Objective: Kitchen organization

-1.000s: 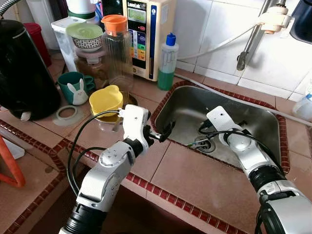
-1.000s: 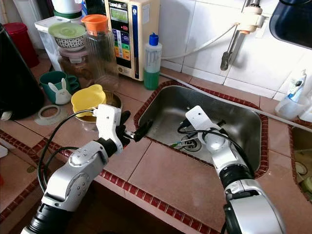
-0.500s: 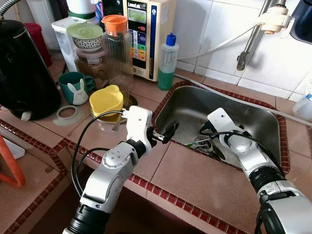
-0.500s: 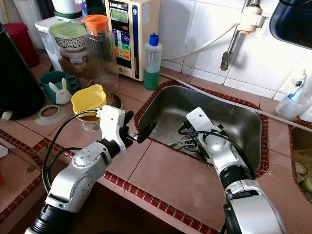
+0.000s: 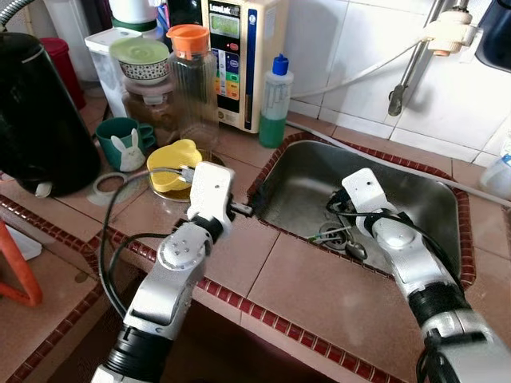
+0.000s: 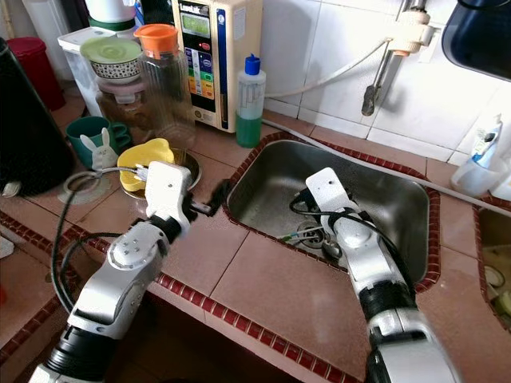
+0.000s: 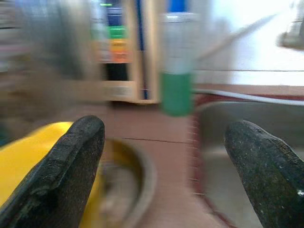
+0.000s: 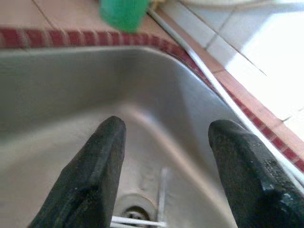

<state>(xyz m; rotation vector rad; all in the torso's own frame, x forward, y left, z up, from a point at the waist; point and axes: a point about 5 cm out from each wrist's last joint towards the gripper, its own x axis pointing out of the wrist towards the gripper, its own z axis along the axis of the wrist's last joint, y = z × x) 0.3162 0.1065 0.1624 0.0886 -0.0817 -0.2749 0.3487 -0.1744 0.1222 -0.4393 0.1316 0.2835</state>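
Over the tiled counter, largest first:
Sink (image 5: 415, 199): stainless, likely slick; utensils (image 5: 339, 238) lay by its drain.
Right gripper (image 8: 164, 156): hung over the drain, fingers spread wide, empty.
Left gripper (image 7: 161, 156): wide open, empty, near the yellow bowl (image 5: 172, 163).
Utensils: thin, stiff, probably light; best pinched along the handle.

head eyes look down on the sink (image 5: 399, 199); only the right wrist view faces it close up.

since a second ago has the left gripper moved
Yes. The left gripper has swung back from over the sink edge toward the yellow lid, its wrist now closer to that lid.
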